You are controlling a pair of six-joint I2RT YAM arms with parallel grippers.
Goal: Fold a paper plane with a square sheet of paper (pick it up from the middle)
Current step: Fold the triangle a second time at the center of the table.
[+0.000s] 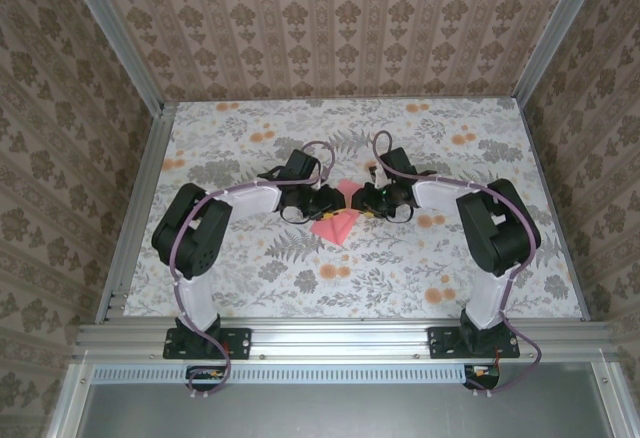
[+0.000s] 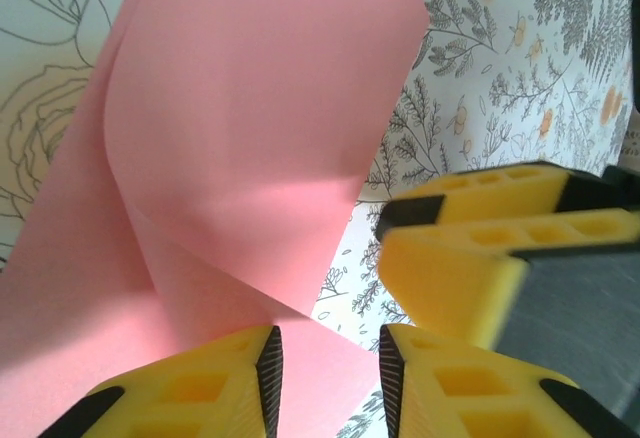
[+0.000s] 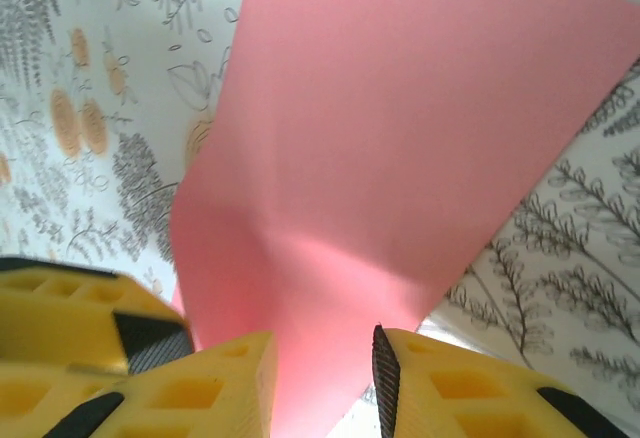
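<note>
Left gripper point(image 2: 325, 358): On my left wrist feed, the yellow jaws stand partly apart with a clear gap between the black pads. The pink paper's near edge runs into that gap, but the pads are not pinched onto it.

Right gripper point(image 3: 320, 363): It is parted by much the same amount, with one jaw on either side of the paper's narrow end. I cannot tell whether a pad brushes the paper.

Square sheet of paper point(image 1: 336, 220): It sits mid-table between the two grippers and is partly folded. My left wrist feed shows one broad flap curled over the layer beneath, with a crease slanting down toward the left gripper's jaws. From the right wrist it is a smooth pink panel that tapers toward the jaws.

Meeting point: From overhead I see both arms bent inward, tips nearly nose to nose over the paper. The right gripper's fingers point(image 2: 470, 248) sit just beside the left gripper's own right-hand finger.

Table point(image 1: 443, 261): It has a floral-print surface under both arms.
</note>
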